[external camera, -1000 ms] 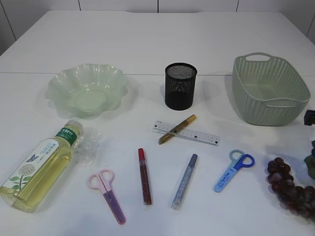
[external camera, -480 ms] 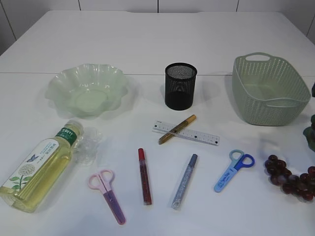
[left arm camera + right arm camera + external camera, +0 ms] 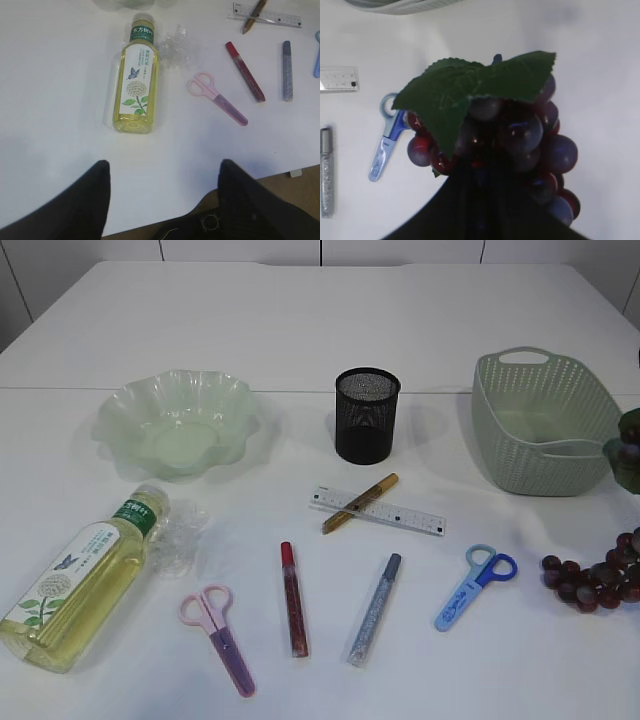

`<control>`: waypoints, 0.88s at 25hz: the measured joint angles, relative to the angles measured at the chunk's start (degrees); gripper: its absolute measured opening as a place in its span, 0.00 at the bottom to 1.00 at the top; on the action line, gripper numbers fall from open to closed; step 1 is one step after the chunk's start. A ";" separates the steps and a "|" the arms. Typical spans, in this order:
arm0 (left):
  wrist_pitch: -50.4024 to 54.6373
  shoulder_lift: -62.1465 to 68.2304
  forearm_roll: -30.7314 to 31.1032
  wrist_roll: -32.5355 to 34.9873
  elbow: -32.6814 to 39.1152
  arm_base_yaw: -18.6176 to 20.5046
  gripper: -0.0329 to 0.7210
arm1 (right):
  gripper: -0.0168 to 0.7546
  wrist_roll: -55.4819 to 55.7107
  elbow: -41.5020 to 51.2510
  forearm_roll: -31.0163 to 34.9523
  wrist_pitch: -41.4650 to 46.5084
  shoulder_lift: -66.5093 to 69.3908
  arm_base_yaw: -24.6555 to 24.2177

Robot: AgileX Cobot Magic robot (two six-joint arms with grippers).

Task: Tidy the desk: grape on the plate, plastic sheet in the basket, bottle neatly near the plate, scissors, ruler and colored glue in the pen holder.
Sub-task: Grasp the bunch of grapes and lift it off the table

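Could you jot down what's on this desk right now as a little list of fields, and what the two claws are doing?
grape bunch: held up off the table at the right edge by the right gripper
left gripper: open, holding nothing, above the table edge near the bottle
bottle: lying on its side, crumpled plastic sheet beside its cap
plate: nothing in it
pen holder: upright
basket: no item visible inside
ruler: flat, gold pen across it
scissors: pink pair, blue pair
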 joint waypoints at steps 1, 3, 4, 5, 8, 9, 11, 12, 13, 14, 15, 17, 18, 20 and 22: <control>-0.13 0.00 -0.17 0.00 0.00 0.00 0.70 | 0.13 -0.42 0.00 0.73 0.08 -0.60 0.00; -0.35 0.00 -0.68 0.00 0.00 0.00 0.70 | 0.13 -1.05 0.00 1.71 0.12 -1.66 0.00; -0.49 0.26 -0.92 0.00 0.00 0.00 0.70 | 0.13 -1.31 0.00 1.97 0.22 -2.40 0.00; -0.53 0.43 -1.35 0.00 0.00 0.00 0.70 | 0.13 -1.54 0.00 2.22 0.24 -3.10 0.00; -1.01 1.95 -3.18 1.15 0.00 0.00 0.70 | 0.12 -2.04 0.00 3.53 0.53 -5.19 0.00; -1.65 2.44 -4.17 1.73 0.00 0.00 0.70 | 0.12 -2.28 0.00 4.05 0.53 -5.93 0.00; -2.81 3.69 -6.06 3.69 0.00 0.00 0.70 | 0.12 -2.82 0.00 5.10 0.84 -7.17 0.00; -3.51 4.34 -7.04 4.83 0.00 0.00 0.70 | 0.12 -3.43 0.00 5.76 0.86 -7.71 0.00; -4.06 4.88 -7.89 5.78 0.00 0.00 0.70 | 0.12 -3.93 0.00 6.38 1.00 -8.19 0.00; -4.71 5.55 -8.80 6.88 0.00 0.00 0.70 | 0.12 -4.18 -0.09 6.89 1.10 -8.64 0.00; -5.14 6.23 -9.52 7.92 0.00 0.00 0.70 | 0.12 -4.67 -0.09 7.32 1.14 -9.02 0.00; -5.56 7.53 -10.88 9.61 0.00 0.00 0.70 | 0.12 -5.24 -0.09 8.22 1.33 -9.67 0.00; -5.86 8.21 -11.23 10.57 0.00 0.00 0.70 | 0.12 -5.49 -0.09 8.70 1.36 -9.79 0.00; -6.38 9.21 -12.49 12.31 0.00 0.00 0.70 | 0.12 -6.61 -0.12 9.93 1.36 -10.38 0.00; -6.78 10.30 -13.77 14.46 0.00 0.00 0.70 | 0.12 -7.18 -1.04 11.11 1.63 -10.78 0.00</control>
